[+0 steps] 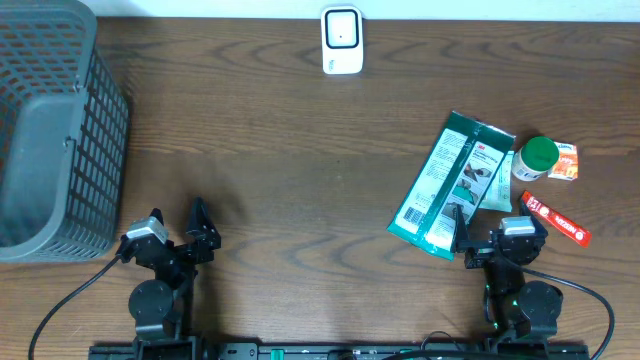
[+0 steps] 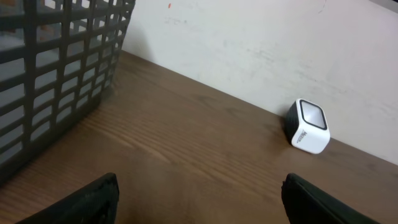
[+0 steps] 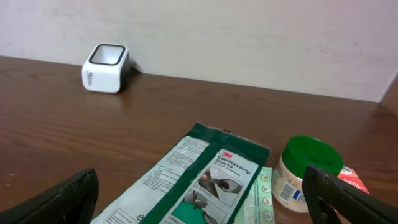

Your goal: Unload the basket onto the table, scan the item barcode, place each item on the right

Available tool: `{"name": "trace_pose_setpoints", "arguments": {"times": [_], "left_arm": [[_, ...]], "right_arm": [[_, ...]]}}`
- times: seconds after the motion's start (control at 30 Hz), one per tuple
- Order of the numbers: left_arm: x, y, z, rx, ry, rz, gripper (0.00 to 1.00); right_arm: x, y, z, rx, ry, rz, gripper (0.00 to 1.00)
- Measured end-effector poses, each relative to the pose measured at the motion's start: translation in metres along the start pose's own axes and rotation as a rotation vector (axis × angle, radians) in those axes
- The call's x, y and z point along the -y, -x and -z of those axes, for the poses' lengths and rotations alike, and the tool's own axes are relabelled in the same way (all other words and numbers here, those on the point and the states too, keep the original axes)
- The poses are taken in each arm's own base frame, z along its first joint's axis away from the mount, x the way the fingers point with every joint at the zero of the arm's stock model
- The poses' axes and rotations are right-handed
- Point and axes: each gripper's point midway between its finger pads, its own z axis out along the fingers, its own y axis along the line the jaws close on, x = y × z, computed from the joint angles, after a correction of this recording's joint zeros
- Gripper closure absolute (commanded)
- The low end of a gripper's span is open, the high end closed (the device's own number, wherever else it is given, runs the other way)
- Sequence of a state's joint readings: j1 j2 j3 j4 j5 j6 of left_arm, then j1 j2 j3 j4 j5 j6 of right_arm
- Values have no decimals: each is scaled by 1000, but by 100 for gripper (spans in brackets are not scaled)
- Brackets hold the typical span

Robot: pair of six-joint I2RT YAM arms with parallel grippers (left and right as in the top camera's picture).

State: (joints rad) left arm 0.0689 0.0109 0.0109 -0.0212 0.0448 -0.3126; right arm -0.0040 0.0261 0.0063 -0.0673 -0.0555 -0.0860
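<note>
The basket [image 1: 50, 130] sits far left, probably for scanned goods. The left tool [image 1: 177, 215] rests with its fingers apart, empty. The scanner [image 1: 341, 40] faces forward at the back of the bench [image 1: 300, 180]. The green packet [image 1: 450, 185] lies just ahead of the wide-open, empty right tool [image 1: 498, 224].

The left arm [image 1: 155, 298] is folded low over its base. The left gripper [image 1: 178, 222] points forward, away from the base, with its jaws wide apart and empty. The right arm [image 1: 522, 300] is folded the same way, and the right gripper [image 1: 498, 228] also stands fully open and empty.
</note>
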Motion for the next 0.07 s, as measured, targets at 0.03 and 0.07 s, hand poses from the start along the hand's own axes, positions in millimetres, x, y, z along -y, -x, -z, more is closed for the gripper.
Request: {"name": "trace_pose_setpoints", "arguments": {"times": [0.03,0.07], "left_arm": [[0,0,0,0,0,0,16],[0,0,0,0,0,0,16]], "right_arm": [[0,0,0,0,0,0,1],[0,0,0,0,0,0,1]]}}
